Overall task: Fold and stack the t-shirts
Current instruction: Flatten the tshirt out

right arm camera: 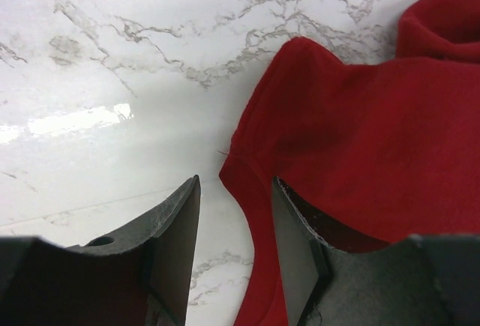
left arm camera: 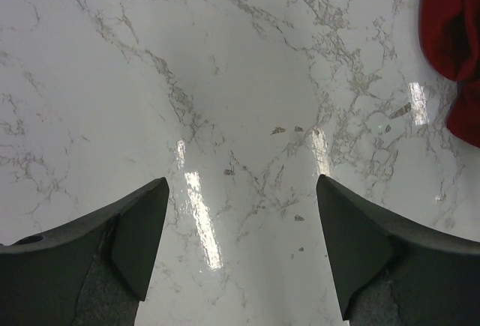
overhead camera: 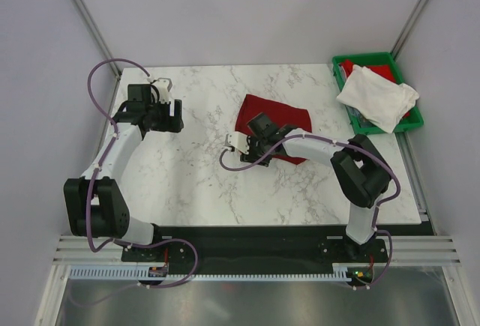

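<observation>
Straddling an edge of the dark red t-shirt [right arm camera: 360, 139], the right gripper [right arm camera: 236, 191] is being held half-open, the left gripper [left arm camera: 243, 185] spread wide.

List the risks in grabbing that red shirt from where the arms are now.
1. Only the edge of the dark red t-shirt lies between the open jaws of the right gripper; closing here may pinch a thin bit that slips out.
2. The shirt is bunched, and the left gripper hangs open over the table, away from it; a one-sided pull could drag the heap instead of spreading it.
</observation>
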### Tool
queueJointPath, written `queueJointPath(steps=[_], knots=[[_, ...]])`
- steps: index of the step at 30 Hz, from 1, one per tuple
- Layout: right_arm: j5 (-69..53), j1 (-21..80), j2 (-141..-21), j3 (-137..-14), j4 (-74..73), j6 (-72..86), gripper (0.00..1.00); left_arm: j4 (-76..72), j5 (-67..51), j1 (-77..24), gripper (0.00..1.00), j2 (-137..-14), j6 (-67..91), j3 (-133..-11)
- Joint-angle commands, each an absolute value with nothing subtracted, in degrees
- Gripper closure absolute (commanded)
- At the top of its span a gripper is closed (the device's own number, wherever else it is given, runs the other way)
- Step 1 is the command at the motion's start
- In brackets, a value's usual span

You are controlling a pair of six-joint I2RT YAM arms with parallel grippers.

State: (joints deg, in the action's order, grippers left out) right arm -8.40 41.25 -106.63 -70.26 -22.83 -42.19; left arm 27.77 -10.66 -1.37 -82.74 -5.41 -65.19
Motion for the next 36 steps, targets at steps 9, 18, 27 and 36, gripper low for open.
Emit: queueJointPath(steps=[9,18,27,36], knots=[[-7.8,41.7,-111.4,-74.3,-22.1,-39.9,0.55,27.5,-11.2,-1.5,0.12,-82.8,-7.0,-65.7],[-5.5,41.7,-108.5,-74.9,-22.2,-40.5,0.96,27.4,-12.2,-1.5,0.12,-83.4,-6.8,-65.9],[-1.8,42.2,-97.7,-94.1,-30.7,-44.0,1.0,26.3,-12.8,-1.5,0.12,-85.2,-6.2,-66.4],[5.0,43.9,-101.6,-123.3,-36.2,-48.4,1.0,26.2,-13.6,-1.5,0.13,-83.5,-6.2,-68.2]])
